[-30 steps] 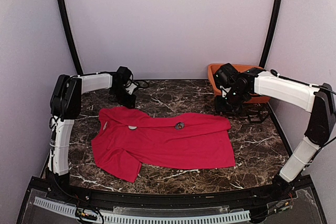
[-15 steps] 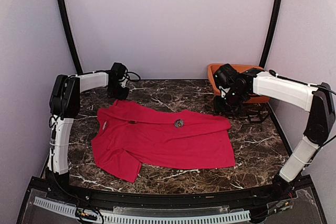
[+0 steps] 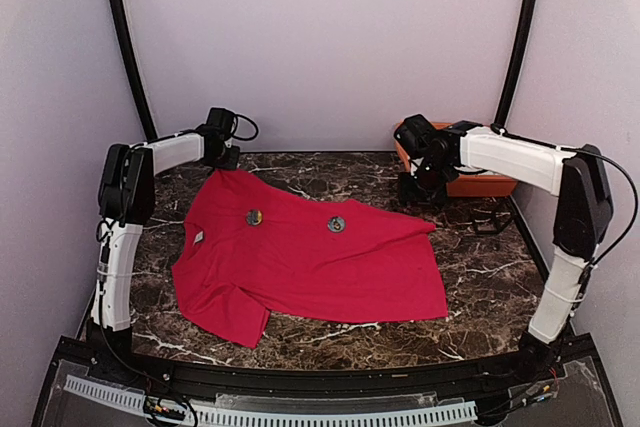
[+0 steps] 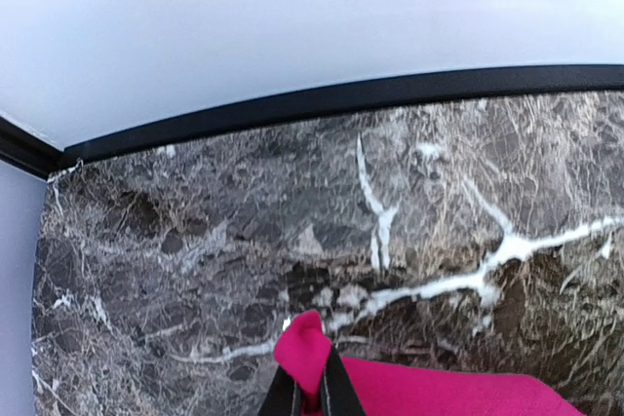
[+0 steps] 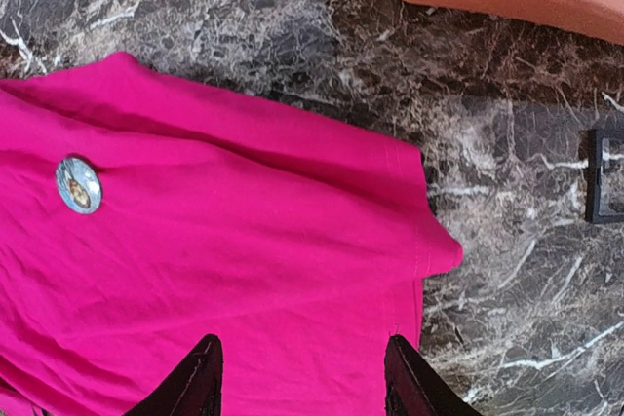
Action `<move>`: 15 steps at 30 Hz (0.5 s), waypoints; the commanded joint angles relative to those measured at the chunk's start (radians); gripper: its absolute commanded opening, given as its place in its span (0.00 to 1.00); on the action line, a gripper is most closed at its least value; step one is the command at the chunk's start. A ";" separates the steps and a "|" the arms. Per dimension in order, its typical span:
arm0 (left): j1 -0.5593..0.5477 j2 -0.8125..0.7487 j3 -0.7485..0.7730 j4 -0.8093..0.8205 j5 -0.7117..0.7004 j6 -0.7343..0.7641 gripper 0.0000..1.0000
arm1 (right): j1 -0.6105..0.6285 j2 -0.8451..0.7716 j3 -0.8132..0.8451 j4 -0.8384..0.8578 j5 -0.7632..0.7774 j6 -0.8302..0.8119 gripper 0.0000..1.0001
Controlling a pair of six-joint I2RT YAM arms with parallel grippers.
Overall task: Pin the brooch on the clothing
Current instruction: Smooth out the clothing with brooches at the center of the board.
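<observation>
The clothing, a red T-shirt (image 3: pixel 300 267), lies spread on the marble table (image 3: pixel 480 277). Two round brooches rest on it, one nearer the left (image 3: pixel 254 216) and one near the middle (image 3: pixel 336 224). At the far left my left gripper (image 3: pixel 224 159) is shut on a raised corner of the shirt (image 4: pixel 304 346), which is pinched between its fingers (image 4: pixel 336 392). My right gripper (image 5: pixel 304 387) hangs open over the shirt's right edge (image 5: pixel 419 241), with nothing between its fingers. In the right wrist view a brooch (image 5: pixel 78 184) lies to the left of them.
An orange tray (image 3: pixel 485 185) stands at the far right, under the right arm. A black frame-like object (image 3: pixel 487 217) lies on the table in front of it. The back wall (image 4: pixel 292 26) rises close behind the left gripper.
My left gripper shut on the shirt's far-left corner and pulled it back, unfolding that part and baring the left brooch. The right arm shifted slightly left and toward the back.
</observation>
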 commanded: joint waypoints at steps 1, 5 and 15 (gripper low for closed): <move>-0.003 0.050 0.072 -0.032 -0.073 0.014 0.01 | -0.029 0.110 0.119 0.003 0.032 -0.022 0.54; 0.001 0.070 0.093 -0.036 -0.143 0.014 0.01 | -0.047 0.249 0.277 -0.006 0.015 -0.025 0.54; 0.007 0.036 0.098 -0.124 -0.091 -0.049 0.79 | -0.059 0.598 0.735 -0.031 -0.149 -0.140 0.54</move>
